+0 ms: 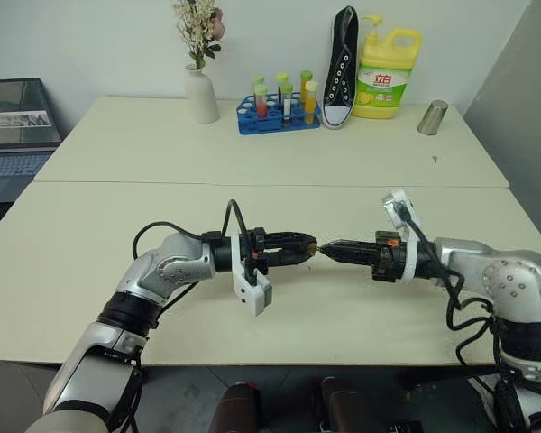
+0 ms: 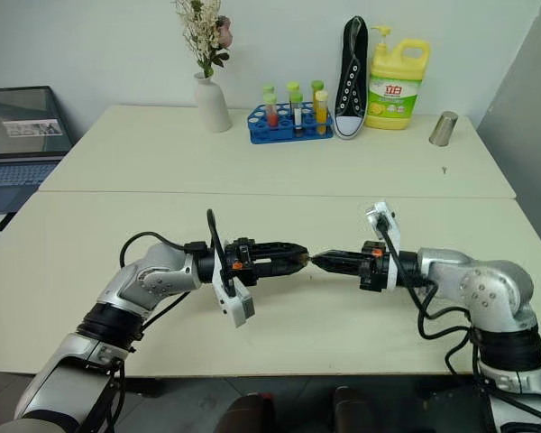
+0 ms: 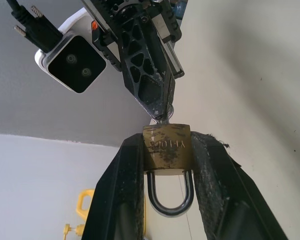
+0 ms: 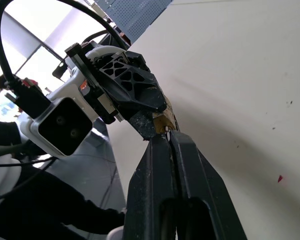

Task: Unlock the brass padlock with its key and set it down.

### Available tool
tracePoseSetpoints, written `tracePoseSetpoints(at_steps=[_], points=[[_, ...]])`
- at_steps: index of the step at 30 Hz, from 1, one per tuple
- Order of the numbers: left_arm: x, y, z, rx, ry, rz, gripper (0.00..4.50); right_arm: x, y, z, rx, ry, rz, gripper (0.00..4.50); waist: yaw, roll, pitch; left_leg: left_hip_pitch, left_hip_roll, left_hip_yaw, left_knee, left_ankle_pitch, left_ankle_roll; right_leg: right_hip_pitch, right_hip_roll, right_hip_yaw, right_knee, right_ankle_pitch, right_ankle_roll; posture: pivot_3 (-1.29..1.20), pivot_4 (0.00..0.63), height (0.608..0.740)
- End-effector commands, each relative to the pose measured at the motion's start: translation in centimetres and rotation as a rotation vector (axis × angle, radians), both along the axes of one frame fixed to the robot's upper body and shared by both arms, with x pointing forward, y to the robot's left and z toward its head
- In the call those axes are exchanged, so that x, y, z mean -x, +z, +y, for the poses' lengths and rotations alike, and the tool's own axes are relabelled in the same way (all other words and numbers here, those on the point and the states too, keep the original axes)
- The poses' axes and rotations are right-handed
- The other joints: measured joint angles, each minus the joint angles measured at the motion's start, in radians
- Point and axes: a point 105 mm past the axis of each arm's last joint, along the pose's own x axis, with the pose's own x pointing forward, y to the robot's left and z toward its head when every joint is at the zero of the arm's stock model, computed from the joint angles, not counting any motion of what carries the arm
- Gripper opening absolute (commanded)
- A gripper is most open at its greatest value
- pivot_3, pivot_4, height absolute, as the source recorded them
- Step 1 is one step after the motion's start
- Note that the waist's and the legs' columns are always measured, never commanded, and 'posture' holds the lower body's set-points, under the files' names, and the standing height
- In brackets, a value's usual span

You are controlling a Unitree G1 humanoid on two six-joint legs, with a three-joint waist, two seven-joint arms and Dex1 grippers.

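Observation:
The brass padlock (image 3: 166, 145) is clamped between the two black fingers of my left gripper (image 1: 307, 245), which is shut on its body. Its silver shackle (image 3: 170, 206) loops back between those fingers and looks closed. My right gripper (image 1: 330, 247) points straight at the left one, tip to tip, above the near table. It is shut on the key (image 3: 162, 119), a thin metal sliver reaching from its fingertips into the padlock's end face. In the right wrist view the padlock (image 4: 165, 120) shows just past my shut fingertips.
Along the far table's back edge stand a white vase (image 1: 201, 93) with flowers, a blue tube rack (image 1: 277, 115), a black sneaker (image 1: 340, 68), a yellow detergent bottle (image 1: 388, 74) and a metal cup (image 1: 432, 117). A laptop (image 1: 13, 126) sits far left.

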Motion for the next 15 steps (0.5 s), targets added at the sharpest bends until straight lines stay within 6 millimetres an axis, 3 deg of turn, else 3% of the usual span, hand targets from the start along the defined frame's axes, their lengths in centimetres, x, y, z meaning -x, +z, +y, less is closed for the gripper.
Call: tracePoseSetpoints(at_steps=[1,15], points=[[0.2,0.79,-0.24,0.02,-0.015,-0.042,0.97,-0.29,1.31,0.03,-0.048,0.002,0.07,0.0,0.0,0.0,0.0,0.0,0.0,0.0,0.0,0.0,0.0,0.0,0.0,0.0,0.0,0.0,0.0,0.0,0.15,0.74],[0.1,0.64,-0.1,0.024,0.005,-0.049,0.97,-0.43,1.11,0.61,-0.027,0.01,0.173,0.0,-0.002,0.0,0.0,-0.001,0.0,0.0,-0.001,0.0,0.0,-0.001,0.0,0.0,0.0,0.0,0.0,0.0,0.15,0.74]])
